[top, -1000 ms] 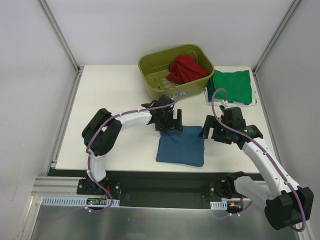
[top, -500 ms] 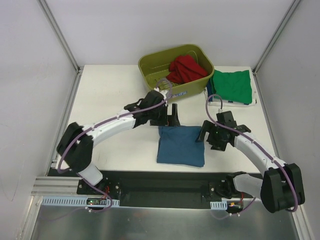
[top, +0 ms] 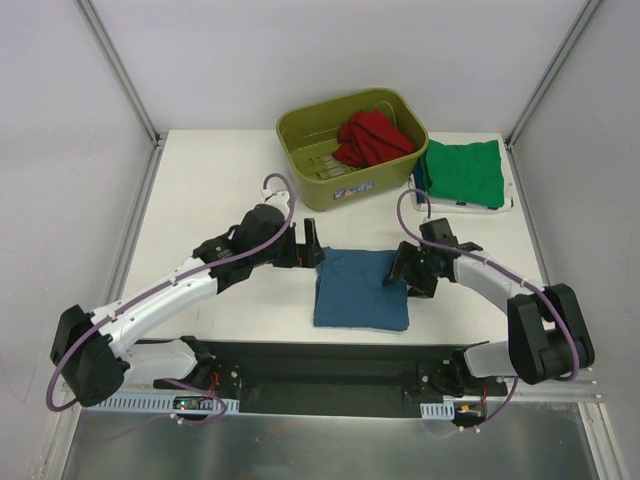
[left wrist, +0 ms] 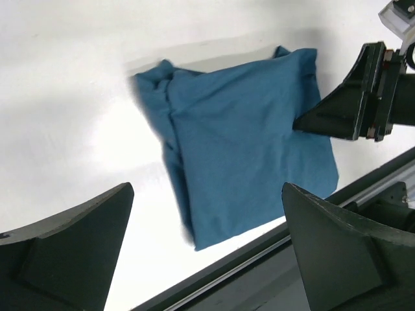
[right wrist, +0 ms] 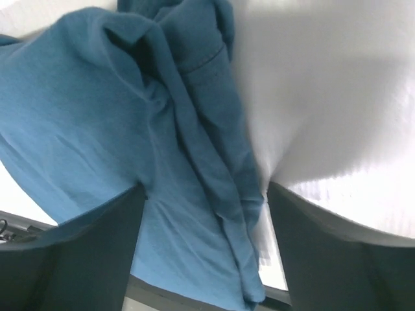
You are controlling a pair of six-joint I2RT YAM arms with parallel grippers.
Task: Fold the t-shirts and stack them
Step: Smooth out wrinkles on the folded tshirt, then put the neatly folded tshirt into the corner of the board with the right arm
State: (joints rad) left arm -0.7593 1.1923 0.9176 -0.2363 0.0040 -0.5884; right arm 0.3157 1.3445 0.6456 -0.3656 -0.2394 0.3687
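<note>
The teal-blue t-shirt (top: 360,290) lies folded in a rough square at the table's near middle. It also shows in the left wrist view (left wrist: 246,142) and the right wrist view (right wrist: 130,129). My left gripper (top: 309,247) is open just off the shirt's far-left corner, holding nothing (left wrist: 206,214). My right gripper (top: 399,271) is open and low at the shirt's right edge, its jaws straddling the bunched cloth there (right wrist: 204,201). The bright green t-shirt (top: 462,172) lies folded at the back right. The red t-shirt (top: 375,137) lies crumpled in the tub.
The olive-green plastic tub (top: 300,140) stands at the back centre. A white tray (top: 508,200) lies under the green shirt. The table's black front rail (top: 330,355) runs just in front of the blue shirt. Grey walls close in both sides.
My left arm has drawn back and up and its gripper has slid left, from the shirt's far edge to its far-left corner. My right gripper has moved left and lower onto the shirt's right edge.
</note>
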